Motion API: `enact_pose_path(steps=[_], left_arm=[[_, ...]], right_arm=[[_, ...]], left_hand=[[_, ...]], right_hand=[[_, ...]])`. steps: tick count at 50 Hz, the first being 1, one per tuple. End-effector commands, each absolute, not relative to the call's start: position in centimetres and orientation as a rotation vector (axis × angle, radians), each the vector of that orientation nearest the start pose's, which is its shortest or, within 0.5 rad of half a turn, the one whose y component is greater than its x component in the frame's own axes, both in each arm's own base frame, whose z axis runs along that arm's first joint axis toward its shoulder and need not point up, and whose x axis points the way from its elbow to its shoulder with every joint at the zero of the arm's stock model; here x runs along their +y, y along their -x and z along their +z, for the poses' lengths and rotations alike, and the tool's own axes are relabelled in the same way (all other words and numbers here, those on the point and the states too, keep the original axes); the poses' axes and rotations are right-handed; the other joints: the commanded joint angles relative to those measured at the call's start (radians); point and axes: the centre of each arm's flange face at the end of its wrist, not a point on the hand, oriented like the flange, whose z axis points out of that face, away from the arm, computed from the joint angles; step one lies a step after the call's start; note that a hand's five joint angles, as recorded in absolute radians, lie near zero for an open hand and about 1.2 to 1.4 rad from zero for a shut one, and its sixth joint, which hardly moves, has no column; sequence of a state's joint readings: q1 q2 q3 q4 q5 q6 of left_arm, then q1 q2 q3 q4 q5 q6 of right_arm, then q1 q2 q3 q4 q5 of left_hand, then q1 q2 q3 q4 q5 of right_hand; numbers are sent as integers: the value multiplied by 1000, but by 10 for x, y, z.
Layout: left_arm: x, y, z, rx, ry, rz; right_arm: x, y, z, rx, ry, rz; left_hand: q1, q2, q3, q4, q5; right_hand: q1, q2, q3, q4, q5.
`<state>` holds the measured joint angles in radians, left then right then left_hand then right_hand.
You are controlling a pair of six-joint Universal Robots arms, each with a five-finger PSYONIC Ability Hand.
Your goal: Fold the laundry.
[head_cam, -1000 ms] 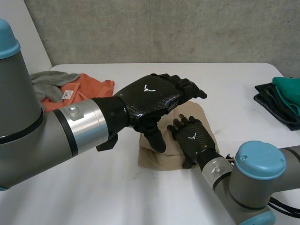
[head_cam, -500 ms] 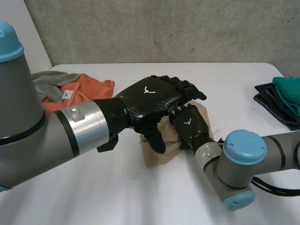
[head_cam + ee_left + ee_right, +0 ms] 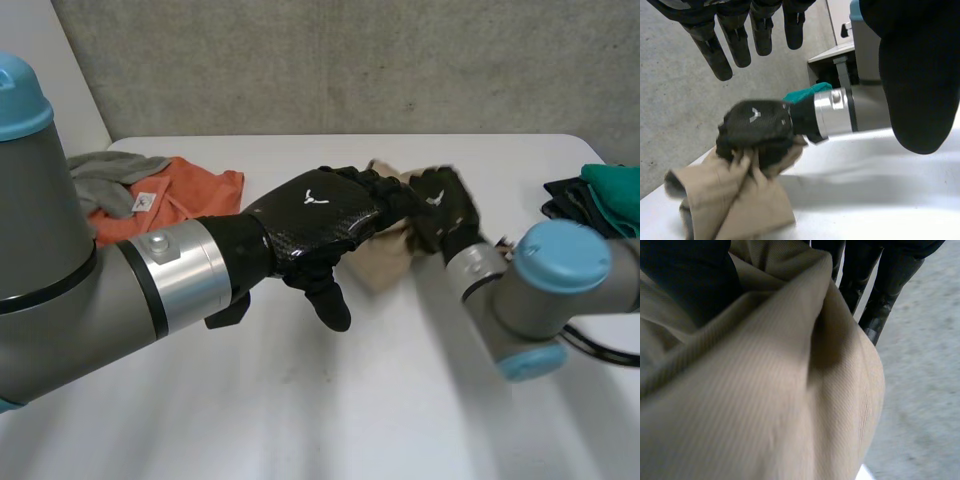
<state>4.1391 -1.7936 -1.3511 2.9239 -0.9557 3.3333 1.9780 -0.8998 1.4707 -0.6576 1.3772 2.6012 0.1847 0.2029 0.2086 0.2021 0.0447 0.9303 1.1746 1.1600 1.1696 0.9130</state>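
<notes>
A folded tan cloth [image 3: 385, 262] hangs bunched in my right hand [image 3: 445, 205], which is shut on its upper edge above the middle of the table [image 3: 330, 400]. In the left wrist view the right hand [image 3: 754, 126] clutches the tan cloth [image 3: 735, 200], whose folds droop below it. The right wrist view has the tan cloth [image 3: 765, 390] pressed close, with the right hand [image 3: 685, 275] curled over its top. My left hand [image 3: 325, 215] hovers open just left of the cloth, palm down, with its straight fingers [image 3: 735, 42] stretched over the right hand.
An orange garment [image 3: 180, 195] and a grey garment [image 3: 110, 170] lie at the back left of the table. A stack of dark and teal clothes [image 3: 600, 205] sits at the right edge.
My right hand closed on the tan cloth, lifted it off the table and carried it back and to the right. The left hand hardly moved.
</notes>
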Motion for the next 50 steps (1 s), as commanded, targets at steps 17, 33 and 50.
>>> enact_pose_path(steps=[17, 33, 50], left_arm=[[-181, 316, 305, -1610, 1143, 1483], [-184, 317, 305, -1604, 1142, 1502], [-187, 316, 300, -1664, 1120, 1519]], right_arm=[[-470, -190, 301, 1052, 1019, -2677], [-544, -46, 291, 1046, 865, -2810], [-544, 39, 187, 1351, 859, -2673]], left_hand=[[5, -13, -19, -12, -29], [20, 2, -4, 3, -15], [35, 17, 11, 17, 0]], right_hand=[[466, 222, 236, 227, 309], [466, 222, 236, 227, 309], [466, 222, 236, 227, 309]])
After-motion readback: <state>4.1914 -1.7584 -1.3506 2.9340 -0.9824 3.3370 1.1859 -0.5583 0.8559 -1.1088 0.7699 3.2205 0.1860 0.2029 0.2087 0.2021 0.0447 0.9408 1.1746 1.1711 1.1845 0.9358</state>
